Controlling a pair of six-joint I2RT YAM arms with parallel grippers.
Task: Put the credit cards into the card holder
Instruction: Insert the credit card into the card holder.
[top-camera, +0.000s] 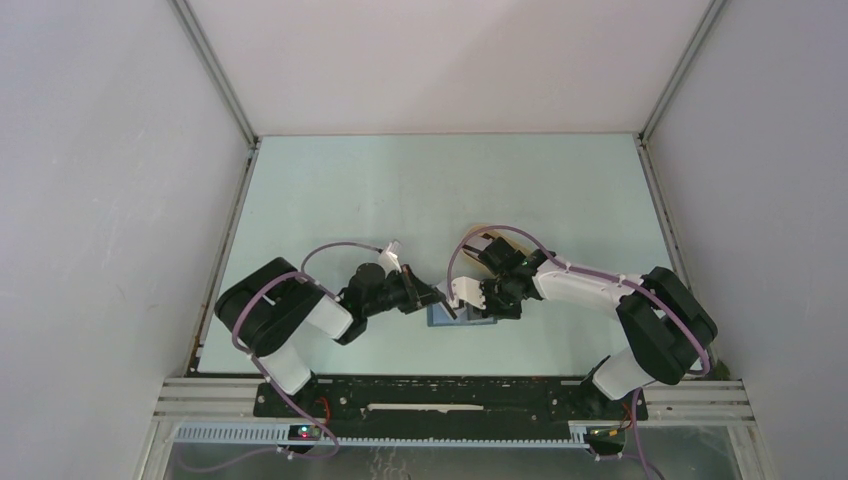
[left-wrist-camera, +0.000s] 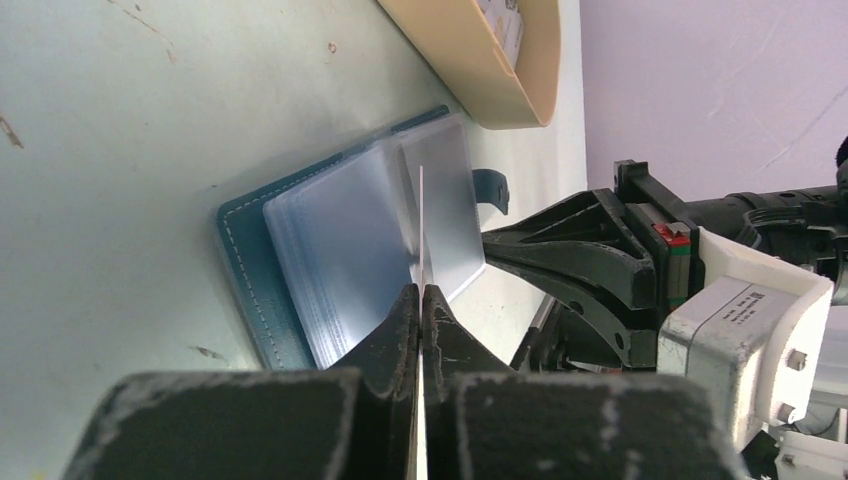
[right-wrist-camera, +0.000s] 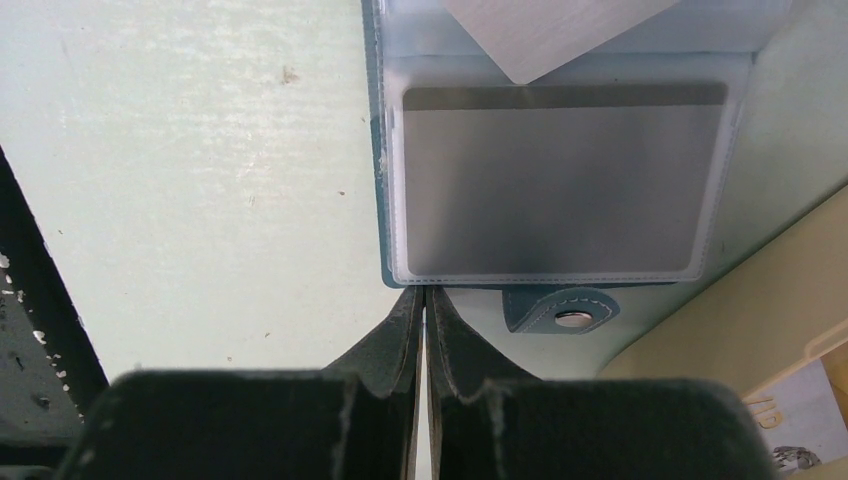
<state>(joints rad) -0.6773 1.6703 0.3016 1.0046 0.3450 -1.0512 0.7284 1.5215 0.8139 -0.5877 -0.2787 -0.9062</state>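
The teal-blue card holder (top-camera: 462, 318) lies open on the table between the arms, its clear sleeves (left-wrist-camera: 350, 240) facing up. One grey credit card (right-wrist-camera: 560, 180) sits inside the top sleeve. My left gripper (left-wrist-camera: 421, 290) is shut on a whitish-grey credit card (left-wrist-camera: 422, 220), seen edge-on and standing just above the sleeves. That card's corner (right-wrist-camera: 545, 30) hangs over the sleeve's far edge. My right gripper (right-wrist-camera: 425, 292) is shut with its tips pinched at the holder's near edge, beside the snap tab (right-wrist-camera: 570, 315).
A beige oval tray (top-camera: 490, 245) stands just beyond the holder, close behind the right gripper, and holds a printed item (left-wrist-camera: 500, 20). The two grippers (top-camera: 437, 298) (top-camera: 480, 308) are almost touching over the holder. Grey walls enclose the table.
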